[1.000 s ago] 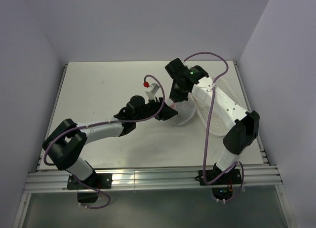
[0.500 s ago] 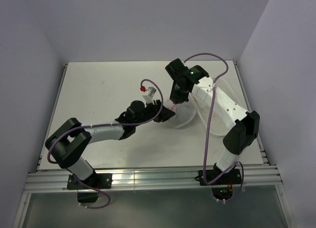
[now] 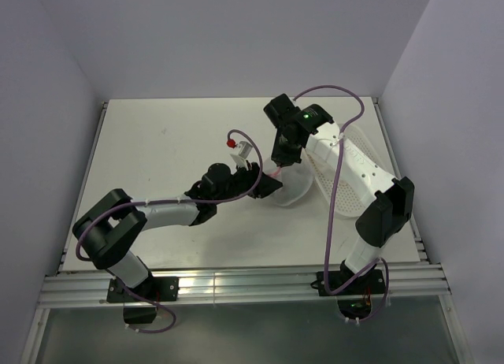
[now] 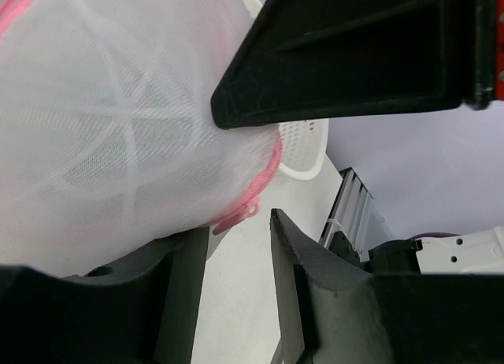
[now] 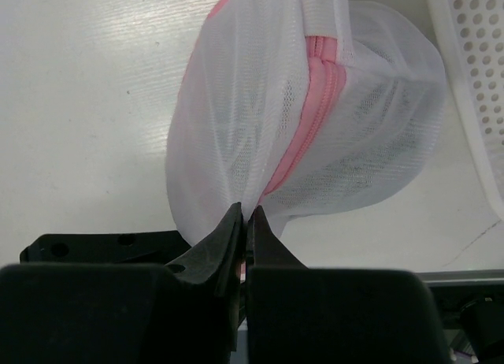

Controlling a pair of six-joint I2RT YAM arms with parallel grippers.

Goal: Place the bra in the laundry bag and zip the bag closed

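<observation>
On the table (image 3: pixel 157 143), one laundry bag (image 5: pixel 315 143), one basket (image 5: pixel 476 80)

Laundry bag (image 3: pixel 290 188) is sitting mid-table (image 3: pixel 157 143), between both grippers. Left gripper (image 3: pixel 264 183) is reaching in at its left side and right gripper (image 3: pixel 280 169) is hanging over its far-left edge. Basket (image 3: pixel 337 192) is lying just right of it, under the right arm.

Puffed translucent white mesh laundry bag (image 5: pixel 315 143), pink zipper band running along middle.

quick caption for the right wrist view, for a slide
Right gripper pinching the mesh laundry bag by its edge, pink zipper toward the camera, basket beside it.
</observation>
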